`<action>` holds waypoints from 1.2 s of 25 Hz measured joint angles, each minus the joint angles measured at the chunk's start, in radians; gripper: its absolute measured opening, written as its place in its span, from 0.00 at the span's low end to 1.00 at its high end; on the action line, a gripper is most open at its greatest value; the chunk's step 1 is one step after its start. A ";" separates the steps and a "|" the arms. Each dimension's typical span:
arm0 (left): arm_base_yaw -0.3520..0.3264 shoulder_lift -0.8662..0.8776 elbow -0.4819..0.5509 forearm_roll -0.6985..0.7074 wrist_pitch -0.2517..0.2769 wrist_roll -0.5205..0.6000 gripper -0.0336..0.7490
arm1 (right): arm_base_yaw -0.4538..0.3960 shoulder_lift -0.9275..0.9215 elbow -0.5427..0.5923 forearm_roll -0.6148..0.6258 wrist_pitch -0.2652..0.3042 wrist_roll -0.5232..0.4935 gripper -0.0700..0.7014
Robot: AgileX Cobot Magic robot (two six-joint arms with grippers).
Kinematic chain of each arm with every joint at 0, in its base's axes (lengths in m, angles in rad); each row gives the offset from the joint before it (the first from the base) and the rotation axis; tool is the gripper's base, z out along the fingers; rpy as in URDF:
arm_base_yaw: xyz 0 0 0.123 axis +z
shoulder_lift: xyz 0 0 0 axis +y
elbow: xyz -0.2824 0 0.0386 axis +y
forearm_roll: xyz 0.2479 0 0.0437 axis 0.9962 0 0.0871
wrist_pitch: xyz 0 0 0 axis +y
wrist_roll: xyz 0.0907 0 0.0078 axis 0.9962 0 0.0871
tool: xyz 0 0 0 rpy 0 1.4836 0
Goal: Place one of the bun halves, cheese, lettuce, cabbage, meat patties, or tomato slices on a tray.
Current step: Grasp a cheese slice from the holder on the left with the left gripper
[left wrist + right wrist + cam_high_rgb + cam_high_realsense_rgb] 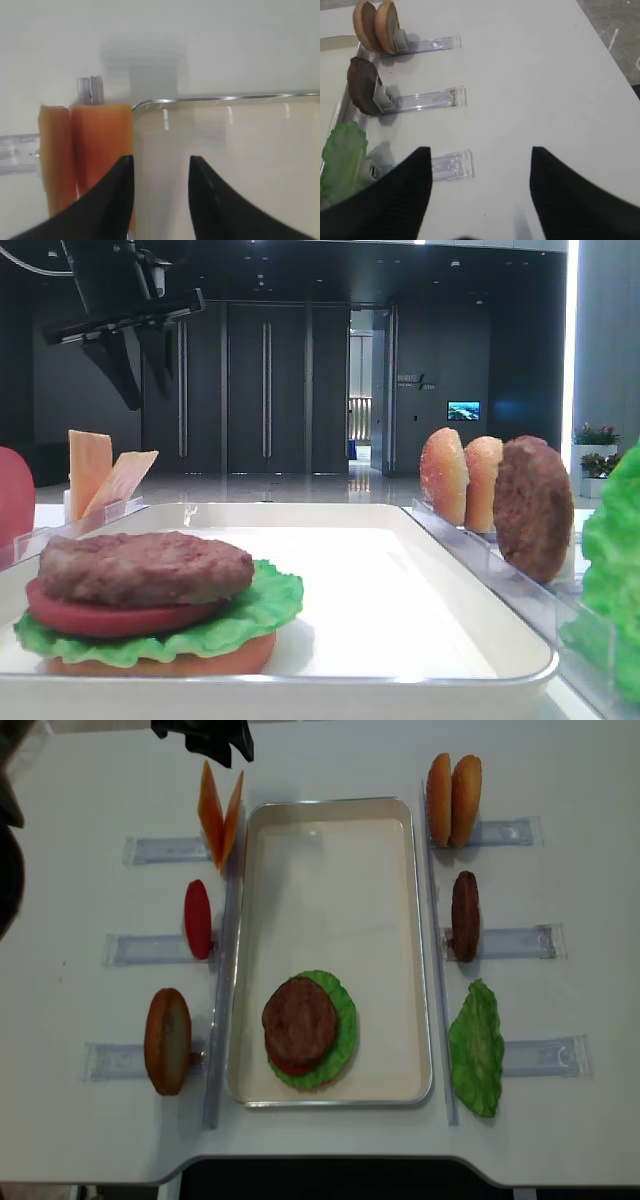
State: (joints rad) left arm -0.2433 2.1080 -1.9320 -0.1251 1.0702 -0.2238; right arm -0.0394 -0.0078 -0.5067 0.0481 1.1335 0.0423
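Two cheese (100, 145) slices stand on edge in a clear rack just left of the white tray (165, 101) and its back corner. My left gripper (160, 160) hovers over that corner, open and holding nothing, its left finger (117, 195) in front of the nearer slice. Seen from overhead, the cheese (218, 812) leans in a V beside the tray (330, 815), with the left arm (205, 738) just behind it. On the tray lies a stack of bun base, lettuce, tomato and meat patty (298, 1022). My right gripper (480, 152) is open over bare table.
Left racks hold a tomato slice (198, 918) and a bun half (167, 1040). Right racks hold two bun halves (455, 798), a patty (465, 915) and a lettuce leaf (477, 1045). The back half of the tray holds nothing.
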 joint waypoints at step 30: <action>-0.017 0.076 -0.003 0.096 0.066 -0.030 0.61 | 0.000 0.000 0.000 0.000 0.000 0.000 0.63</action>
State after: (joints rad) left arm -0.2602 2.1836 -1.9348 -0.0291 1.1366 -0.2534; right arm -0.0394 -0.0078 -0.5064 0.0481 1.1335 0.0423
